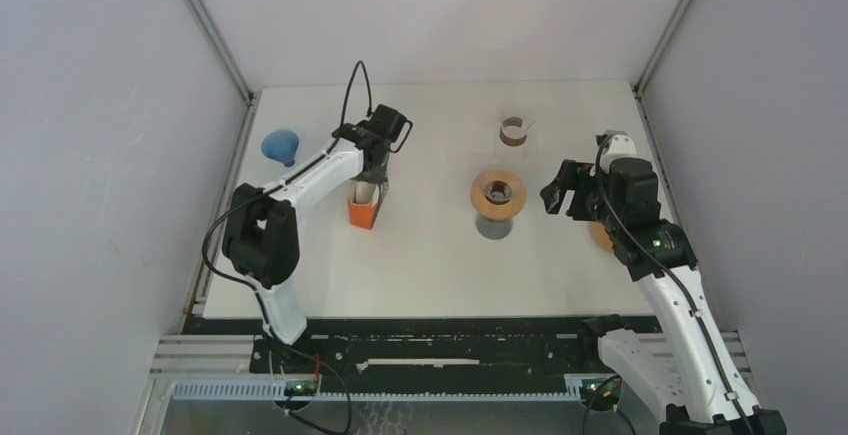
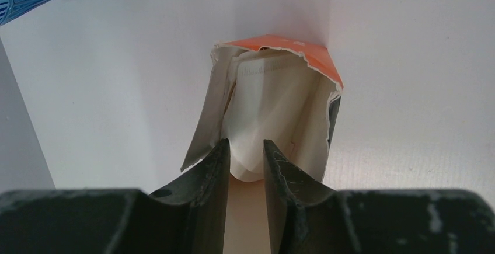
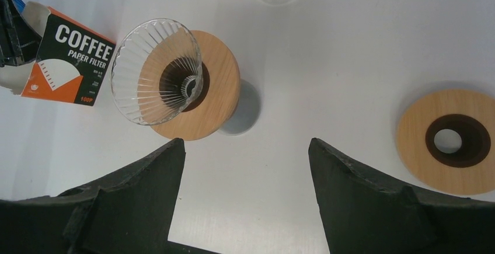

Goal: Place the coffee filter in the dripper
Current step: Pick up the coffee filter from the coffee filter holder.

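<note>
Where the torn box gapes, filters show.

Enclosure with pale walls around a white worktop. The left arm is extended forward, with the left tool pointing down directly over an orange carton. The carton stands upright left of centre, and white paper shows at its open top. How the left tool's jaws stand cannot be made out from above. A blue ribbed cup sits near the left edge, well apart from the carton. The dripper, fitted with a round wooden collar, rests on a grey base at centre. A small brown ring-shaped item lies behind it, apart. The right tool hovers just right of the dripper with its fingers spread and nothing between them. A wooden disc is partly hidden beneath the right arm.
</note>
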`<action>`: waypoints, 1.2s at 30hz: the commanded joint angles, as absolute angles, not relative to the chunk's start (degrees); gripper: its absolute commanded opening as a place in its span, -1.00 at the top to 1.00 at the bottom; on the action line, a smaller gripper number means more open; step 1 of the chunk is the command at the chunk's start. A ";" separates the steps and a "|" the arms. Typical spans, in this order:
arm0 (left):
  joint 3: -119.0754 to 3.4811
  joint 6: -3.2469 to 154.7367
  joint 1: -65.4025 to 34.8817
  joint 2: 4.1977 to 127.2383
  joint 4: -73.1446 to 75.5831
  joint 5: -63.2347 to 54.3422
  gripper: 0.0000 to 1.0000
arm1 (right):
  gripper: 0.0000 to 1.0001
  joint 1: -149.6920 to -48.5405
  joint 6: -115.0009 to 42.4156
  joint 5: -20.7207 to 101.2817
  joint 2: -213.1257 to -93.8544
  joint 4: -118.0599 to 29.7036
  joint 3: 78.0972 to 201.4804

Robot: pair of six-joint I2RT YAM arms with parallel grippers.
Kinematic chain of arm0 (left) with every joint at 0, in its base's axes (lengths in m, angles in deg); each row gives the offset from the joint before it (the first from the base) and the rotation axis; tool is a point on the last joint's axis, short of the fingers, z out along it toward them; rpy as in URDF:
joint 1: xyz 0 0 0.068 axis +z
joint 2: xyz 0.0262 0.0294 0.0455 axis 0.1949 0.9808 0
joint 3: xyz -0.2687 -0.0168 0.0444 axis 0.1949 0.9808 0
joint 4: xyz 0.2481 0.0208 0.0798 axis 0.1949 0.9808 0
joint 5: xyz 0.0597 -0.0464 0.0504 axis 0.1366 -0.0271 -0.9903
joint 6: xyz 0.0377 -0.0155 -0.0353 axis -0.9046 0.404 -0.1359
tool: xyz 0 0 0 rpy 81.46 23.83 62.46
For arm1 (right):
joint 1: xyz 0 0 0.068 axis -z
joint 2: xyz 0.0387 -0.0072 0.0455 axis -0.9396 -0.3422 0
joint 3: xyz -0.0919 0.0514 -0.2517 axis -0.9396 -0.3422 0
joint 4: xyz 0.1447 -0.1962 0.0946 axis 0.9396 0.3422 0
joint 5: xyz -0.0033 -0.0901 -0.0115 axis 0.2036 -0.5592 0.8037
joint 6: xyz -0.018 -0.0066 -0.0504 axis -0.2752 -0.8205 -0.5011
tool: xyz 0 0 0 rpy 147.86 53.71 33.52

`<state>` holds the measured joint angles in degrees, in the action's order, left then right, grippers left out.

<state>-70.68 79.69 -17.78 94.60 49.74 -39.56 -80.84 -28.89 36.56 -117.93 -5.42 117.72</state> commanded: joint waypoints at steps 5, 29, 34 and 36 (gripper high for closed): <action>-69.98 80.75 -18.29 91.95 48.96 -40.96 0.27 | -0.71 -80.45 -27.81 36.75 -117.06 -8.02 117.52; -71.23 79.99 -18.29 90.78 48.65 -42.04 0.26 | -0.71 -80.46 -27.59 37.03 -117.49 -8.79 117.31; -70.17 79.94 -18.29 91.83 48.23 -42.92 0.26 | -0.71 -80.49 -27.55 36.93 -117.47 -8.57 117.29; -70.01 79.83 -18.28 92.42 48.15 -43.11 0.26 | -0.71 -80.45 -27.48 36.93 -117.46 -8.48 117.27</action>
<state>-70.68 79.74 -17.89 92.74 49.69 -41.20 -80.84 -28.61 36.83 -117.84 -6.29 117.28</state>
